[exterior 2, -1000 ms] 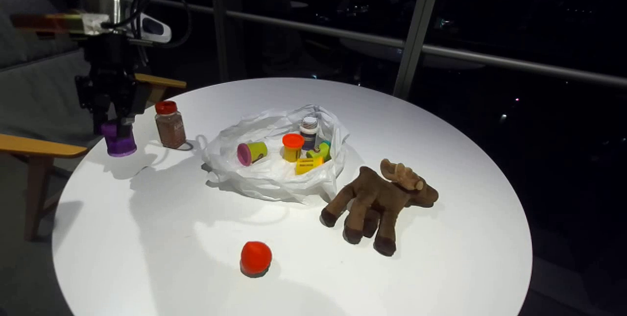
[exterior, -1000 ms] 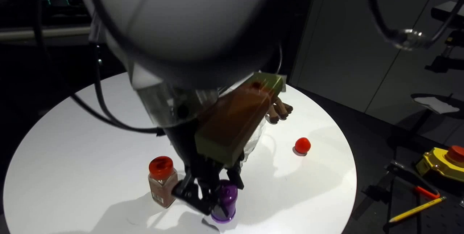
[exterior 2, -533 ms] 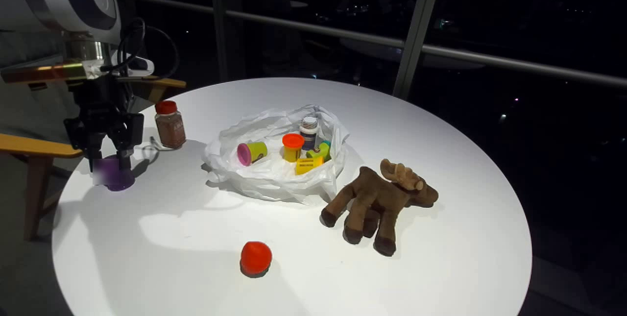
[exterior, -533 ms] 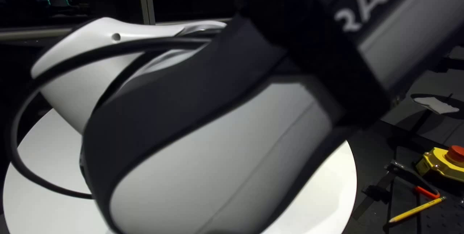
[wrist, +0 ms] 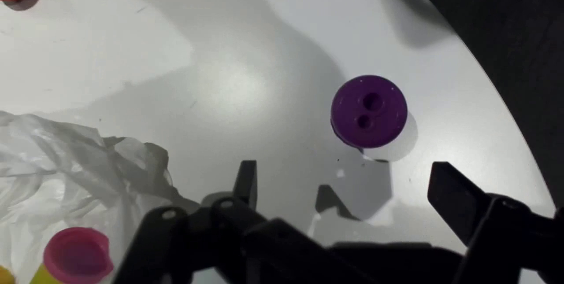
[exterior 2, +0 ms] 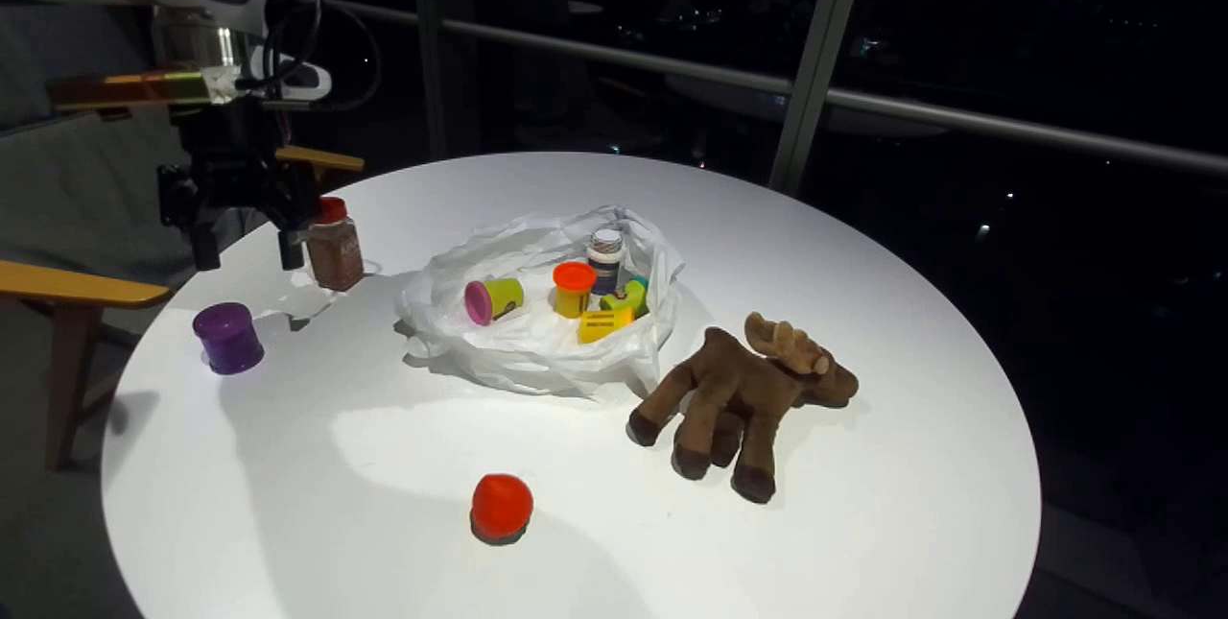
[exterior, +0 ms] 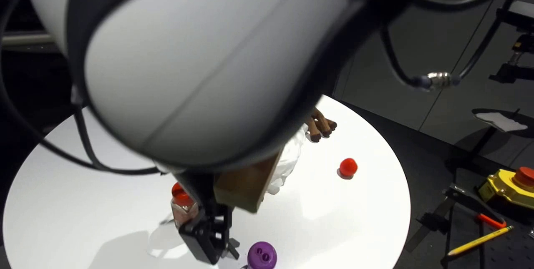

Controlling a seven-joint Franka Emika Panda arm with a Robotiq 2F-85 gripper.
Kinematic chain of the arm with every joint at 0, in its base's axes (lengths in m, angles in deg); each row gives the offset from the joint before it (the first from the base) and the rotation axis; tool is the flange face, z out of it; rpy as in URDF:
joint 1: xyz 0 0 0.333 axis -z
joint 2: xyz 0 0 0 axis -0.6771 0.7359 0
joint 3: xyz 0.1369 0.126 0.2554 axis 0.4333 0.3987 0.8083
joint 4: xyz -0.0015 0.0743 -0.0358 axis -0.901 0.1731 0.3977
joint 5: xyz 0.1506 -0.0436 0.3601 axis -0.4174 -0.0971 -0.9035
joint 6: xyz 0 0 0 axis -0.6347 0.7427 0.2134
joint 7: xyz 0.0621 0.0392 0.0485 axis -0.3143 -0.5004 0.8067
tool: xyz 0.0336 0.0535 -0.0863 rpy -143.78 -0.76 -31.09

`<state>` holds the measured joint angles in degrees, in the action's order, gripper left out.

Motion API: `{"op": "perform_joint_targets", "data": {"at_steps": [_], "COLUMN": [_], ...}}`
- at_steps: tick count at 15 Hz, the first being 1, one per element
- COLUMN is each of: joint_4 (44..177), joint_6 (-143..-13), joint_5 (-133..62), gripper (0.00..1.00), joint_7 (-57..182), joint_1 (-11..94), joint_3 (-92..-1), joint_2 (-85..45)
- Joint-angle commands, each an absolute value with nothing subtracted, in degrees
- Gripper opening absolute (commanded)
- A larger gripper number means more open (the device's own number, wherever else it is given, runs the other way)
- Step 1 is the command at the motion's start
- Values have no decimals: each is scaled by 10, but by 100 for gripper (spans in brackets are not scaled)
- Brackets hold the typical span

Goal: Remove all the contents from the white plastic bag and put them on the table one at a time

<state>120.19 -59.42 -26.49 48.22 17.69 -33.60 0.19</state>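
My gripper (exterior 2: 248, 259) stands open and empty above the white table (exterior 2: 672, 542). Below it, apart from the fingers, a purple toy tub (exterior 2: 228, 338) rests upright; the wrist view shows its round purple top (wrist: 369, 111) beyond the fingertips. The white plastic bag (exterior 2: 518, 368) lies spread open mid-table. Inside are a pink-lidded green tub (exterior 2: 495, 299), an orange-lidded tub (exterior 2: 573, 289), a yellow item (exterior 2: 604, 323), a green item (exterior 2: 626, 297) and a pale-capped jar (exterior 2: 605, 262). Outside it are the red-lidded spice jar (exterior 2: 336, 256), a brown toy moose (exterior 2: 734, 393) and a red toy (exterior 2: 501, 506).
The spice jar stands close behind the gripper, partly covered by it in an exterior view. A wooden chair arm (exterior 2: 82, 285) comes near the table's rim beside the purple tub. Off the table are a yellow box with a red button (exterior: 507, 189) and a pencil (exterior: 479, 240).
The gripper came down with the purple tub, let go of it on the table, then rose with its fingers spread wider. The bag and the other items have not moved.
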Motion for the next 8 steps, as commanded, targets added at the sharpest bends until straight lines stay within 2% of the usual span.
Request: {"op": "perform_joint_targets", "data": {"at_steps": [1,5,8], "joint_4": [1229,1217,1199], "joint_6": [-576,-581,-633], "joint_5": [-304,-343,-364], "gripper": [100,100,100], "joint_7": [526,537,520], "joint_1": [227,281,311], "joint_3": [-336,-354,-375], "joint_2": [-80,-97,-63]}}
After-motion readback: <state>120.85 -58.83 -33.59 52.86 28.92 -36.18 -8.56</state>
